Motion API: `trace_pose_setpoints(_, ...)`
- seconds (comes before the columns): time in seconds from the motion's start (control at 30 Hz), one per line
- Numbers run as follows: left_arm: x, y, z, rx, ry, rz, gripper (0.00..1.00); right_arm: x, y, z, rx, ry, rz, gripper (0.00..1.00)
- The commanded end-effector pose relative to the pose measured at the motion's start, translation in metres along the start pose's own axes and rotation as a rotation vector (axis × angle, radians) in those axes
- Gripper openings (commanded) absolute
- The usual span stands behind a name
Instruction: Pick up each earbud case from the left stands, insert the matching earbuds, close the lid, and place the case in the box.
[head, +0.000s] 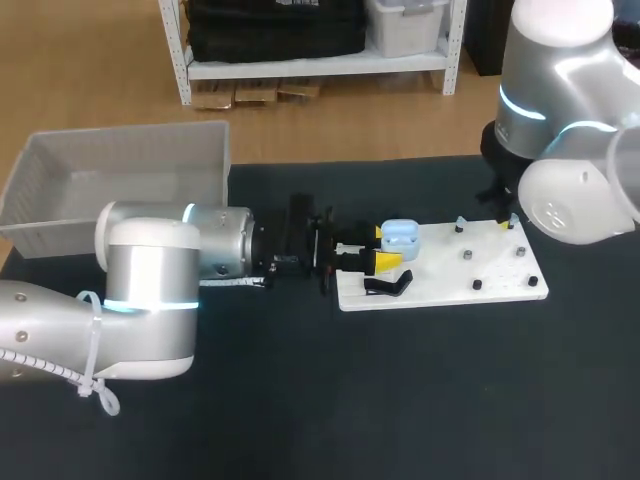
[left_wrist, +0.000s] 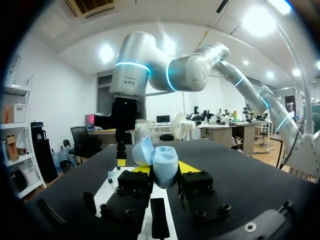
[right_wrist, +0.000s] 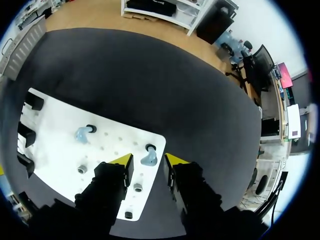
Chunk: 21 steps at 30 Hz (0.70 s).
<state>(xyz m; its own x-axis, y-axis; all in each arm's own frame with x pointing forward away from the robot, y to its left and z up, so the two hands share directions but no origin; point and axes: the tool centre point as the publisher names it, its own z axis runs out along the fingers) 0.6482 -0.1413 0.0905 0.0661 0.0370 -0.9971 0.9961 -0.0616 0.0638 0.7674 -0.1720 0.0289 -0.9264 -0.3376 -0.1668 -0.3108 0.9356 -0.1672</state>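
A light-blue earbud case (head: 400, 238) with its lid open sits between the yellow fingertips of my left gripper (head: 383, 250), which is shut on it over the left end of the white board (head: 440, 285). The left wrist view shows the same case (left_wrist: 162, 165) upright in the left gripper (left_wrist: 165, 169). My right gripper (head: 505, 220) hangs over the board's far right corner. In the right wrist view, a light-blue earbud (right_wrist: 149, 157) rests on the board between the fingertips of the open right gripper (right_wrist: 148, 161), with small gaps at both sides. A second earbud (right_wrist: 84, 134) lies further along the board.
A black stand (head: 388, 285) lies on the board's near left end. Several small pegs (head: 467, 255) stick up from the board. A white box (head: 130, 160) stands at the table's far left. Black stands (right_wrist: 25, 132) line one end of the board in the right wrist view.
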Motion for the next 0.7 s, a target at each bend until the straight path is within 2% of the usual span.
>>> trace_pose_setpoints(0.03, 0.0009, -0.0016, 0.0001, -0.006, -0.003, 0.003, 0.00, 0.0000, 0.0006, 0.0006, 0.005, -0.004, 0.002, 0.35)
trace_pose_setpoints(0.27, 0.0009, -0.0016, 0.0001, -0.006, -0.003, 0.003, 0.00, -0.0002, 0.0013, 0.0012, 0.007, -0.004, 0.001, 0.31)
trace_pose_setpoints(0.63, 0.0009, -0.0016, 0.0001, -0.006, -0.003, 0.003, 0.00, 0.0006, 0.0014, 0.0029, 0.011, 0.000, 0.006, 0.29)
trace_pose_setpoints(0.7, 0.0009, -0.0016, 0.0001, -0.006, -0.003, 0.003, 0.00, 0.0005, 0.0010, 0.0034, 0.012, 0.001, 0.007, 0.25)
